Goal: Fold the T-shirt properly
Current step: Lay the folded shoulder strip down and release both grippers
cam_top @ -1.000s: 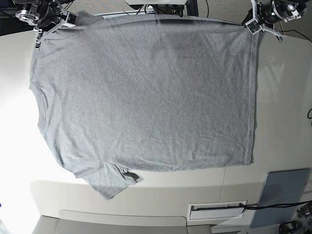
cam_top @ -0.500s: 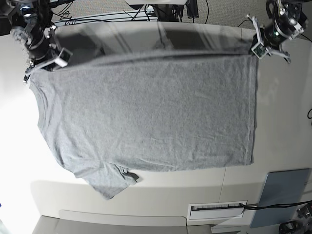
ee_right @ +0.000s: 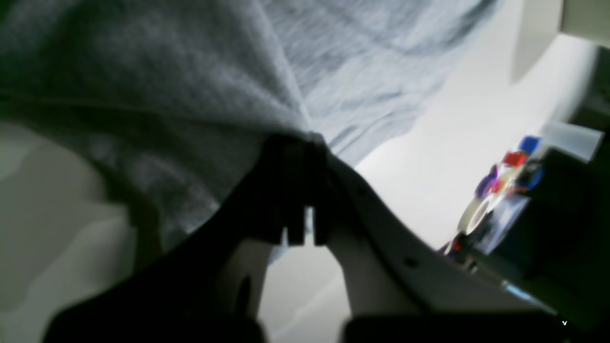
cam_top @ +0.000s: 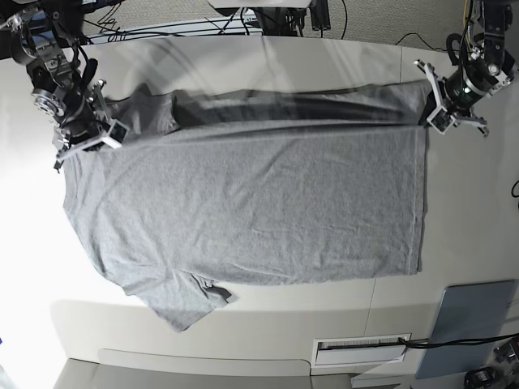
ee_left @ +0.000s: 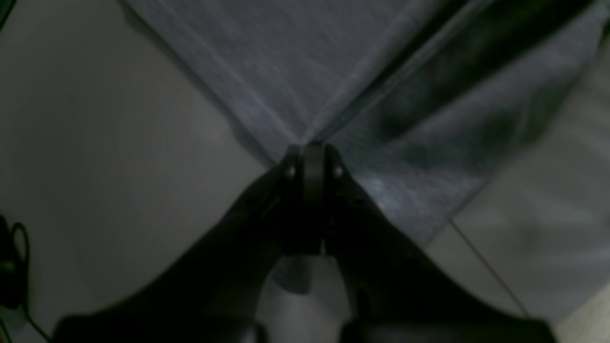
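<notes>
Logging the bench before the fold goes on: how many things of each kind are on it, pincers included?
T-shirt: 1
Blue-grey panel: 1
White labelled box: 1
Pincers: 2, left pincer and right pincer, both shut on the T-shirt
Total: 5

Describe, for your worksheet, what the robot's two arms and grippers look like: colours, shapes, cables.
Both arms are dark, black-jointed metal with exposed cabling. The left gripper and the right gripper have white angular bracket-like parts around black fingers. Seen from the wrist cameras, the fingers are narrow, flat and dark, mounted on angular dark housing. No markings are legible.
</notes>
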